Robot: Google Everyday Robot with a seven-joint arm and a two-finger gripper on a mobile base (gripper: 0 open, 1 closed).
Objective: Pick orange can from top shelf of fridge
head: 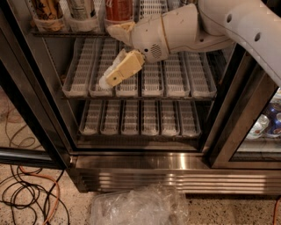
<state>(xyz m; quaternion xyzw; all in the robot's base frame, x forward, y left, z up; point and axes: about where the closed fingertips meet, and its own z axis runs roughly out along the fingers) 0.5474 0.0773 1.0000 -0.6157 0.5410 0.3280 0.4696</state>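
The orange can (pixel 45 10), brown with orange-yellow streaks, stands at the far left of the top shelf (pixel 66 31) of the fridge (pixel 219 132); only its lower part shows. A silver-grey can (pixel 81 9) and a red-orange can (pixel 119 9) stand to its right. My gripper (pixel 109 55) hangs in the open doorway just below the top shelf, under the red-orange can and to the right of the orange can. Its fingers (pixel 124 68) are open and hold nothing.
Two can-less racks of white lane trays (pixel 140 74) (pixel 140 117) lie below the top shelf. Black door frames stand at left (pixel 26 110) and right (pixel 232 110). Cans (pixel 265 123) show behind the right glass. Cables (pixel 30 193) and a clear plastic bag (pixel 136 206) lie on the floor.
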